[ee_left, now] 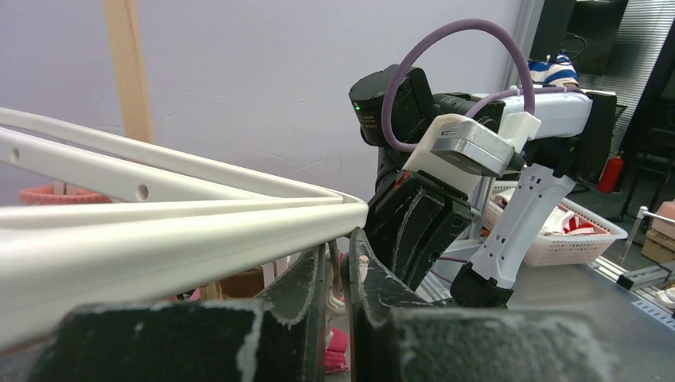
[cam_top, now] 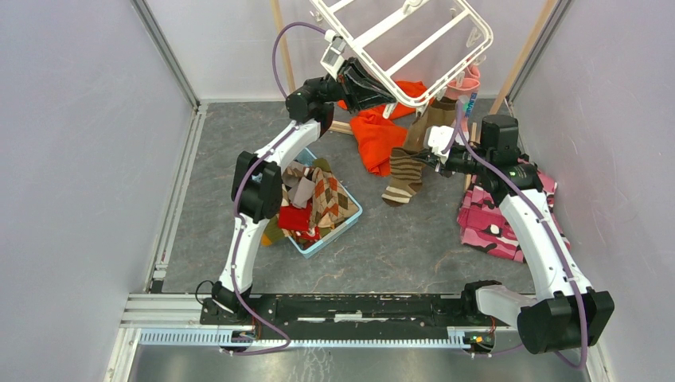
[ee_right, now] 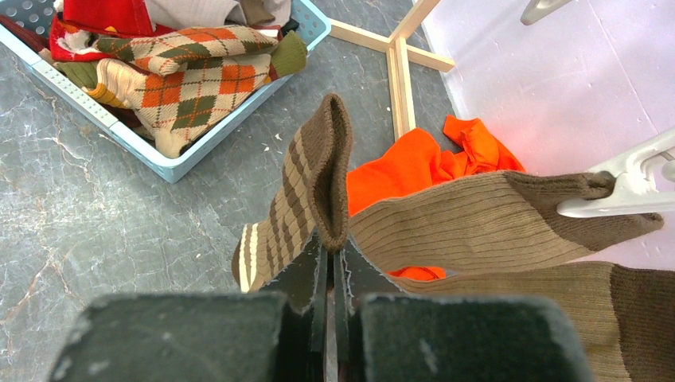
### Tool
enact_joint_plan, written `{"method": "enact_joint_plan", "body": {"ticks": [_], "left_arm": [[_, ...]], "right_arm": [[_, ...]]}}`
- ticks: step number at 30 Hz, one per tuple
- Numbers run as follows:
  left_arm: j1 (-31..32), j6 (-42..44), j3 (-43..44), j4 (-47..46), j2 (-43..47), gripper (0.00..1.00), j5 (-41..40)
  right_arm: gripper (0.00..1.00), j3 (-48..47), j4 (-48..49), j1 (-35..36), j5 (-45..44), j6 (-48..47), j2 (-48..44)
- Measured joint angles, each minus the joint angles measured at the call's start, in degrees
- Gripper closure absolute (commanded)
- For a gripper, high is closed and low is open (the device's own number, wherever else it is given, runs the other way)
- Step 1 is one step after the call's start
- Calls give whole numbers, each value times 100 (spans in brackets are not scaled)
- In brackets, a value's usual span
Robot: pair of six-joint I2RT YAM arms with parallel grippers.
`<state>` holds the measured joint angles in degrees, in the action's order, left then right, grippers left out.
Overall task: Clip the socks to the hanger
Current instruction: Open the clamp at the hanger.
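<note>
The white hanger (cam_top: 386, 25) hangs tilted at the back. My left gripper (cam_top: 388, 99) reaches under its near edge. In the left wrist view the left gripper (ee_left: 338, 248) is shut on a small white clip (ee_left: 335, 302) that dangles below the hanger's rim (ee_left: 159, 239). My right gripper (cam_top: 427, 158) is shut on the cuff of a brown-and-tan striped sock (cam_top: 404, 177), which hangs down in front of it (ee_right: 306, 191). A plain brown sock (ee_right: 477, 223) is held by a white clip (ee_right: 629, 187) of the hanger. Another brown sock (ee_right: 573, 310) lies below it.
A light blue basket (cam_top: 348, 222) left of centre holds several socks, among them argyle ones (ee_right: 183, 87). An orange garment (cam_top: 380, 135) lies under the hanger. Pink camouflage cloth (cam_top: 493, 219) lies at the right. The wooden stand's foot (ee_right: 398, 56) crosses the floor at the back.
</note>
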<state>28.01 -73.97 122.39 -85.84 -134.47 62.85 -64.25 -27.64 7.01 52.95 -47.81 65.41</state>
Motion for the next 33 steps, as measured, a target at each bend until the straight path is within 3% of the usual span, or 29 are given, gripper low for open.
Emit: {"method": "enact_joint_plan", "body": {"ticks": [8, 16, 33], "left_arm": [[9, -37, 4, 0, 0, 90, -24], [9, -127, 7, 0, 0, 89, -39], [9, -129, 9, -2, -4, 89, -81]], "right_arm": [[100, 50, 238, 0, -2, 330, -11], [100, 72, 1165, 44, 122, 1773, 310], [100, 129, 2986, 579, -868, 3875, 544]]}}
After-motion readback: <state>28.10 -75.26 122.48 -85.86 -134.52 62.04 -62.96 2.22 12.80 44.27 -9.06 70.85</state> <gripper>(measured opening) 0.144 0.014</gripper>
